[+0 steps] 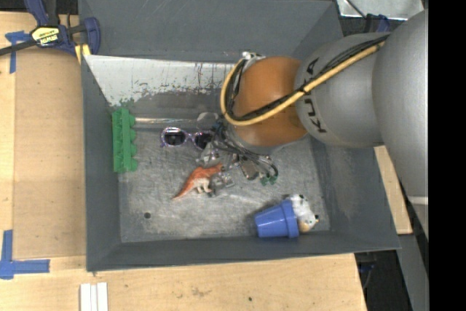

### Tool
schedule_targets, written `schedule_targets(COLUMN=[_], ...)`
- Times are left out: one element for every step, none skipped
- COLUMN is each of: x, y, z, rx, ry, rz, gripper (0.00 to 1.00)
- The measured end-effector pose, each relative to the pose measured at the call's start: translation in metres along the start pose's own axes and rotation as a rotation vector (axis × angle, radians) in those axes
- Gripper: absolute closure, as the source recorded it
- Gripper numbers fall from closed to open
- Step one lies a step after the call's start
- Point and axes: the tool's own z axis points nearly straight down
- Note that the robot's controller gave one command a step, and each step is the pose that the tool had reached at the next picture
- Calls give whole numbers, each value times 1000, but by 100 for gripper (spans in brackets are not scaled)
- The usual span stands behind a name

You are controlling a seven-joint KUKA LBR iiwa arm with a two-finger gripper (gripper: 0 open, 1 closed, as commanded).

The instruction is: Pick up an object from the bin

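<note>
You have the arm [349, 98] coming into the bin [102, 215] from the view's right, with its claw [227, 162] down at the middle of the floor. The toy dinosaur [196, 183] lies just beside the claw, to its left and nearer the view's lower wall. The sunglasses [178, 137] lie behind the dinosaur, left of the claw. The ridged block [124, 140] lies well apart, along the left wall. The cup [277, 222] lies on its side near the lower right corner, a small figure [305, 213] touching its right end.
</note>
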Motion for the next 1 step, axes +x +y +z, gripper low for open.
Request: schedule_targets(x=[1], y=[0], z=[-3], rx=[0], ry=[5], rz=[0], gripper=[100])
